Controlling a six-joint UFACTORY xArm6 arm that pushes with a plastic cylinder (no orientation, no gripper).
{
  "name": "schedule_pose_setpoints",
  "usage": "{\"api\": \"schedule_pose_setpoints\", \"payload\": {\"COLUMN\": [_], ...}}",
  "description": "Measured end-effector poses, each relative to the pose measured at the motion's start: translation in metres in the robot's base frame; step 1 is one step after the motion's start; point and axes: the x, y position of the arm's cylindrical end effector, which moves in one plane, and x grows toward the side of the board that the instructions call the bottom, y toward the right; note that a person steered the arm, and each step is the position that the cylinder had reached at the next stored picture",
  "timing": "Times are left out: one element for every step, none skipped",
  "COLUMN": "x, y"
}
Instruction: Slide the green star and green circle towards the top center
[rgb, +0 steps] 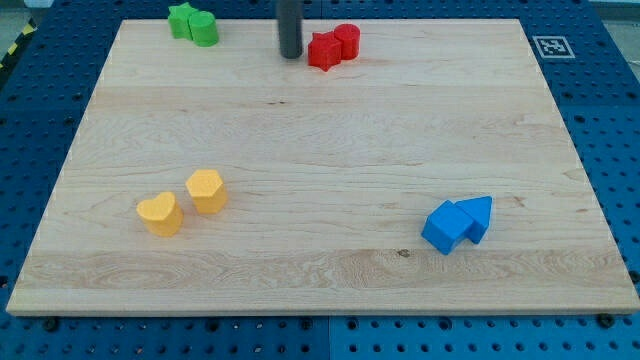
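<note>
The green star and the green circle sit touching each other at the view's top left of the wooden board. My tip stands near the top centre, to the right of the green pair and apart from them. It is just left of the red star, close to it, and the red circle touches that star on its right.
A yellow heart and a yellow hexagon lie at the lower left. A blue cube and a blue triangle lie touching at the lower right. A marker tag is beyond the board's top right corner.
</note>
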Motion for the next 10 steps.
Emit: {"api": "schedule_pose_setpoints", "payload": {"x": [0.025, 0.024, -0.011, -0.047, -0.080, -0.080, -0.080, -0.080, -0.080, -0.080], "y": [-0.062, -0.128, -0.172, -0.211, -0.228, -0.221, -0.198, -0.195, -0.171, -0.113]}}
